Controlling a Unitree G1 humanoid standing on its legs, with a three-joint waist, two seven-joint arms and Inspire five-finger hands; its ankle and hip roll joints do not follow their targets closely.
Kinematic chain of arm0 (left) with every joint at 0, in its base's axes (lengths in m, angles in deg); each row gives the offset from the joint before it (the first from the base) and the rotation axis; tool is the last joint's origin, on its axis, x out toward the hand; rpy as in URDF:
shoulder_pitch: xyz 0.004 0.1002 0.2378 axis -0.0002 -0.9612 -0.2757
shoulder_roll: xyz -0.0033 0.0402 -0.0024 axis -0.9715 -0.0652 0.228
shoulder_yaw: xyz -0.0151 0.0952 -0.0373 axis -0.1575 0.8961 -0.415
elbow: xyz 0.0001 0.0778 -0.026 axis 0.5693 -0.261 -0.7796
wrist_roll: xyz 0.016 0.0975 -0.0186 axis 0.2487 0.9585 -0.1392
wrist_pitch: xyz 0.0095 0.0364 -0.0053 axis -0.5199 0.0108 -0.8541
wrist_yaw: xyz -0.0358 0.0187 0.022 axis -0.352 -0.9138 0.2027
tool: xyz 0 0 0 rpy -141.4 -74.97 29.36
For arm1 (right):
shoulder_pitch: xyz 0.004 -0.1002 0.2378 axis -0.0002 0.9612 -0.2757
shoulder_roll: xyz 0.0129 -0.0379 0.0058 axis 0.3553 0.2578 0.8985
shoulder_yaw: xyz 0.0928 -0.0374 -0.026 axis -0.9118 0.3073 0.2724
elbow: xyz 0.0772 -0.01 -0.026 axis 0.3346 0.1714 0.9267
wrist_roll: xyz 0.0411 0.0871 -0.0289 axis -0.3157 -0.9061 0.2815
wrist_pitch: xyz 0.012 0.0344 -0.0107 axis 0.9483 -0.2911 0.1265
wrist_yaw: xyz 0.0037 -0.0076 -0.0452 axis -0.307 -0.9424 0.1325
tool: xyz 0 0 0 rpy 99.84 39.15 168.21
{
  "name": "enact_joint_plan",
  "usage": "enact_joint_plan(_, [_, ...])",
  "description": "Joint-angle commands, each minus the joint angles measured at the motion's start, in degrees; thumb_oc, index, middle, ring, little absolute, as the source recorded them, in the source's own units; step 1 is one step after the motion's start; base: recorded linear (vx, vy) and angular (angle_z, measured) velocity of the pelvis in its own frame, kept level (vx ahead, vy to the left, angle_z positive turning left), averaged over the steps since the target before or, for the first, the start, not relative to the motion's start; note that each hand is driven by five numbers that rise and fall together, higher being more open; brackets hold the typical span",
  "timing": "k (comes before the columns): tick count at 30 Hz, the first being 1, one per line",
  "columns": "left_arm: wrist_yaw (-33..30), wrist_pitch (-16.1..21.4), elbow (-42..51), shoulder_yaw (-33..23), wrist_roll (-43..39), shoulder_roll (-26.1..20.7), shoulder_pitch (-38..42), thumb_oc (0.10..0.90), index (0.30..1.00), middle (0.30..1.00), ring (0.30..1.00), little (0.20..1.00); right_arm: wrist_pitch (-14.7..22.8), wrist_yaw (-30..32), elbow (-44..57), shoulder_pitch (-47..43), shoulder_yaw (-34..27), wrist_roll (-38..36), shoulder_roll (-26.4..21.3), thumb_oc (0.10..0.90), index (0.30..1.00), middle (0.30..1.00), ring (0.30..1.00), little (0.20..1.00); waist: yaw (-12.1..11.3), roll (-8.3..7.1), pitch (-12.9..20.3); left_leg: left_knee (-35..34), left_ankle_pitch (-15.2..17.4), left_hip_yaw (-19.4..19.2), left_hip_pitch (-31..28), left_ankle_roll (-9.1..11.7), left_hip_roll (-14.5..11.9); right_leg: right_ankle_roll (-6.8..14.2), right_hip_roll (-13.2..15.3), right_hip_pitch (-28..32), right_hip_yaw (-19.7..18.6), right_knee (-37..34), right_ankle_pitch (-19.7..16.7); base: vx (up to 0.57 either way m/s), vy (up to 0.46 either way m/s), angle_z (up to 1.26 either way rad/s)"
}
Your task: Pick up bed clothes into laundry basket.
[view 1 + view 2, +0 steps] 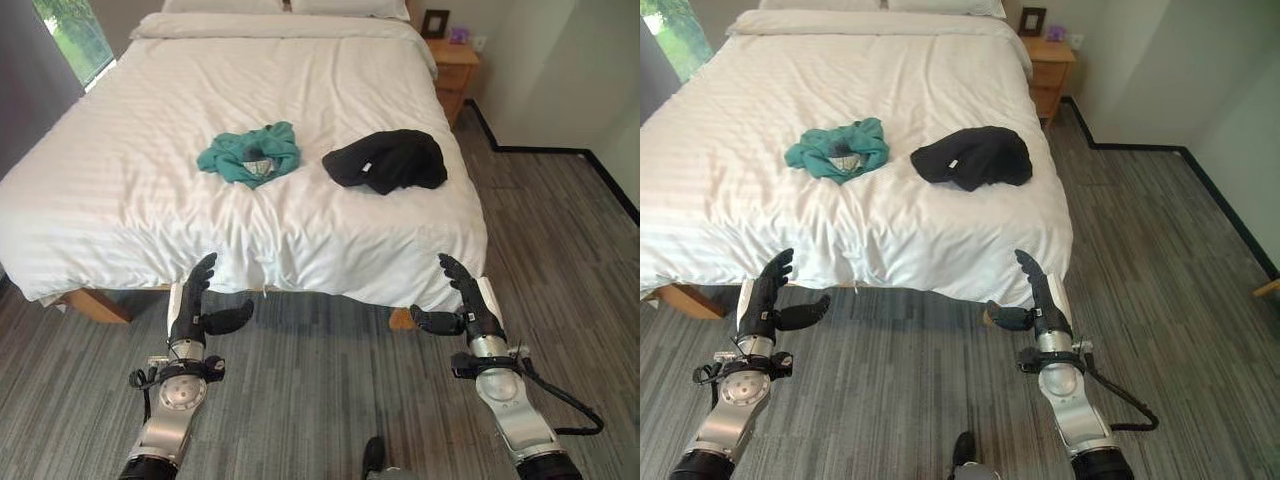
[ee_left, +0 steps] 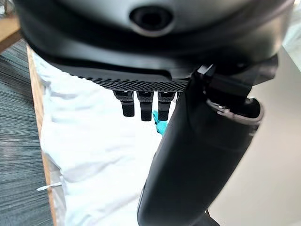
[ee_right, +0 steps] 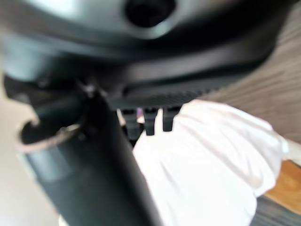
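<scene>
On the white bed (image 1: 150, 150), a teal garment (image 1: 250, 153) and a black garment (image 1: 386, 160) lie side by side, apart, both untouched. Left hand (image 1: 192, 303) and right hand (image 1: 470, 300) hover before the foot edge, fingers straight and spread, holding nothing. Judged step: the approach. Next calls for reaching forward over the duvet to a garment.
</scene>
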State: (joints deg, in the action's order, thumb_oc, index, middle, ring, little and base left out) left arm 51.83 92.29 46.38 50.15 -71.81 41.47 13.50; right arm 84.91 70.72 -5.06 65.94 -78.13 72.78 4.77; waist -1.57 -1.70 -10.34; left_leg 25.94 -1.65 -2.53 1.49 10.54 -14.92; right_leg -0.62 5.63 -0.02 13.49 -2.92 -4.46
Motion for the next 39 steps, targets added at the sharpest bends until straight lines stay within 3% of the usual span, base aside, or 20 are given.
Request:
enact_joint_plan(1, [-3.05,6.55,8.47,-2.87,1.27,-2.32,3.29,0.800,0.900,0.900,0.900,0.900,5.69,1.37,8.04,-3.72,-0.78,-0.33,-2.63,0.800,0.900,0.900,0.900,0.900,-2.62,0.26,-0.79,-5.02,5.21,-0.82,3.32,-5.94,9.17,6.19,1.59,3.71,0.47,-2.08,3.01,0.48,0.146,-1.04])
enact_joint_plan(3, [-3.43,6.61,8.26,-3.01,1.96,-2.04,3.11,0.800,0.900,0.900,0.900,0.900,5.77,1.11,6.77,-3.62,-0.13,-0.28,-2.50,0.800,0.900,0.900,0.900,0.900,-4.25,1.92,-0.52,-20.34,0.06,-1.84,5.01,-5.77,9.50,6.98,0.28,6.49,-0.33,-2.08,5.56,0.47,0.162,-0.57])
enact_joint_plan(4, [-3.67,6.50,7.98,-2.88,2.38,-1.97,3.01,0.800,0.900,0.900,0.900,0.900,5.82,1.19,5.81,-3.71,0.36,-0.16,-2.57,0.800,0.900,0.900,0.900,0.900,-5.15,2.76,-0.25,-26.08,-4.01,-2.35,6.30,-5.65,10.12,7.04,-0.83,7.72,-0.47,-2.08,6.88,0.46,0.133,-0.15])
enact_joint_plan(5, [-3.67,6.41,7.80,-2.83,2.45,-2.02,3.06,0.800,0.900,0.900,0.900,0.900,5.74,1.26,5.10,-3.94,0.76,-0.09,-2.73,0.800,0.900,0.900,0.900,0.900,-6.00,3.12,-0.34,-29.22,-5.84,-2.87,9.19,-5.46,10.67,6.93,-1.67,9.25,-0.95,-2.08,7.96,0.60,0.160,-0.08])
enact_joint_plan(6, [-3.97,6.36,7.30,-2.35,2.56,-2.07,3.51,0.800,0.900,0.900,0.900,0.900,5.57,1.64,3.95,-5.07,1.43,0.29,-3.19,0.800,0.900,0.900,0.900,0.900,-7.46,3.15,-0.55,-30.94,-7.33,-4.50,15.59,-4.47,11.43,6.46,-2.46,12.49,-2.25,-2.08,10.54,0.46,0.106,-0.13])
enact_joint_plan(8, [-4.13,6.30,7.06,-2.21,2.44,-2.14,3.89,0.800,0.900,0.900,0.900,0.900,5.47,1.72,3.52,-6.06,1.60,0.44,-3.51,0.800,0.900,0.900,0.900,0.900,-7.99,3.12,-0.15,-30.94,-7.74,-7.03,17.79,-4.48,11.23,6.37,-2.73,13.88,-2.34,-2.08,11.99,0.35,0.121,-0.30])
enact_joint_plan(11, [-3.90,6.49,8.28,-2.72,2.30,-2.13,2.91,0.800,0.900,0.900,0.900,0.900,5.24,1.98,3.42,-7.60,2.30,0.87,-2.98,0.800,0.900,0.900,0.900,0.900,-10.41,3.80,1.05,-29.90,-11.44,-14.32,17.55,-5.75,8.51,5.79,-4.31,17.74,-2.74,-2.08,14.18,0.39,0.179,-0.52])
enact_joint_plan(13, [-3.07,6.31,8.87,-2.56,2.37,-2.52,1.76,0.800,0.900,0.900,0.900,0.900,4.96,2.05,3.85,-7.19,2.10,1.67,-2.11,0.800,0.900,0.900,0.900,0.900,-11.50,2.70,2.08,-29.50,-13.33,-17.47,15.22,-7.22,7.20,5.85,-4.44,20.14,-2.93,-2.08,14.65,0.41,0.135,-0.24])
enact_joint_plan(15, [-2.39,6.27,9.01,-2.58,1.11,-3.25,1.60,0.800,0.900,0.900,0.900,0.900,4.57,2.73,4.87,-7.81,1.55,3.92,-1.72,0.800,0.900,0.900,0.900,0.900,-12.68,0.42,2.93,-29.88,-13.54,-17.38,13.99,-8.16,7.28,7.06,-3.77,20.57,-2.75,0.92,14.24,0.43,0.114,-0.14])
enact_joint_plan(17, [-1.17,6.23,9.49,-1.96,-0.42,-3.66,1.18,0.800,0.900,0.900,0.900,0.900,3.94,4.02,6.25,-8.44,0.18,6.48,-1.60,0.800,0.900,0.900,0.900,0.900,-12.96,-2.17,3.41,-29.64,-11.15,-17.59,12.07,-10.09,9.15,10.07,-1.71,19.95,-1.62,7.97,11.60,0.33,0.107,-0.26])
enact_joint_plan(18, [-1.14,6.21,9.51,-1.99,-0.45,-3.71,1.18,0.800,0.900,0.900,0.900,0.900,3.91,4.02,6.30,-8.44,0.16,6.52,-1.55,0.800,0.900,0.900,0.900,0.900,-13.15,-2.10,3.48,-29.75,-11.32,-17.78,12.09,-10.14,8.97,10.08,-1.80,19.78,-1.84,7.92,11.42,0.33,0.205,0.14])
enact_joint_plan(19, [-1.37,6.18,8.96,-1.37,-1.50,-4.11,1.14,0.800,0.900,0.900,0.900,0.900,3.42,6.27,8.42,-10.60,-1.86,9.16,-2.09,0.800,0.900,0.900,0.900,0.900,-11.67,-2.71,2.86,-29.99,-8.54,-17.07,8.41,-11.91,10.31,14.06,0.61,15.16,-1.36,20.70,3.62,0.37,0.232,0.19])
enact_joint_plan(20, [-1.57,5.88,8.60,-0.73,-1.85,-4.28,1.55,0.800,0.900,0.900,0.900,0.900,3.36,7.78,9.22,-12.59,-2.99,10.54,-3.09,0.800,0.900,0.900,0.900,0.900,-10.66,-2.61,2.38,-30.13,-7.07,-16.37,6.24,-12.37,10.46,15.19,1.67,12.27,-1.09,26.07,0.41,0.37,0.230,0.31])
enact_joint_plan(22, [-1.64,5.81,8.11,-0.10,-1.93,-4.36,2.28,0.800,0.900,0.900,0.900,0.900,3.33,8.78,10.06,-13.95,-3.70,10.88,-3.52,0.800,0.900,0.900,0.900,0.900,-9.78,-1.56,2.09,-30.51,-6.49,-15.51,4.45,-12.39,9.63,15.39,2.53,9.01,-0.10,30.02,-0.74,0.26,0.069,0.68])
enact_joint_plan(23, [-1.35,5.65,7.59,0.97,-1.98,-4.97,3.33,0.800,0.900,0.900,0.900,0.900,3.50,10.50,12.72,-17.09,-5.57,11.26,-5.16,0.800,0.900,0.900,0.900,0.900,-7.93,-0.93,1.39,-30.94,-4.35,-13.70,1.28,-11.70,9.11,14.75,5.46,4.57,2.96,30.35,0.94,0.42,0.022,0.66])
enact_joint_plan(25, [-0.24,5.84,8.09,1.61,-2.15,-5.06,3.51,0.800,0.900,0.900,0.900,0.900,4.02,10.76,16.04,-17.20,-7.44,11.30,-6.98,0.800,0.900,0.900,0.900,0.900,-6.77,-0.82,0.91,-30.94,-3.97,-11.94,0.72,-11.05,8.94,13.05,5.52,2.75,4.29,24.29,3.82,0.35,-0.046,0.62])
enact_joint_plan(27, [0.92,6.23,8.43,2.37,-2.58,-5.00,3.21,0.800,0.900,0.900,0.900,0.900,4.29,11.13,17.43,-16.65,-9.05,11.33,-8.97,0.800,0.900,0.900,0.900,0.900,-5.64,-1.72,0.80,-30.94,-2.45,-9.15,-0.08,-10.08,9.64,11.77,4.29,3.10,4.19,17.10,7.19,0.23,-0.095,1.05])
enact_joint_plan(29, [1.65,6.22,8.04,3.19,-2.95,-4.60,3.21,0.800,0.900,0.900,0.900,0.900,4.09,11.65,17.35,-16.02,-9.88,12.92,-11.35,0.800,0.900,0.900,0.900,0.900,-5.62,-2.85,0.94,-30.94,-1.32,-6.98,-0.33,-9.47,10.42,10.89,2.66,2.32,2.41,9.22,7.18,0.18,-0.107,1.09])
enact_joint_plan(33, [3.58,6.22,7.34,1.31,-5.03,-3.29,-0.16,0.800,0.900,0.900,0.900,0.900,1.85,10.85,15.20,-16.17,-9.07,14.44,-10.40,0.800,0.900,0.900,0.900,0.900,-7.94,-4.95,2.21,-30.94,0.25,-6.23,-1.58,-9.11,11.02,11.00,3.12,6.24,2.69,3.03,5.12,0.09,-0.125,0.46])
enact_joint_plan(39, [4.24,5.56,5.64,-0.31,-6.98,-1.01,-3.56,0.800,0.900,0.900,0.900,0.900,0.91,9.87,15.58,-14.94,-8.75,14.57,-8.69,0.800,0.900,0.900,0.900,0.900,-8.13,-4.19,3.41,-30.94,0.55,-5.46,-2.32,-8.65,10.97,10.41,2.80,8.70,3.70,0.35,4.70,0.06,-0.041,0.01])
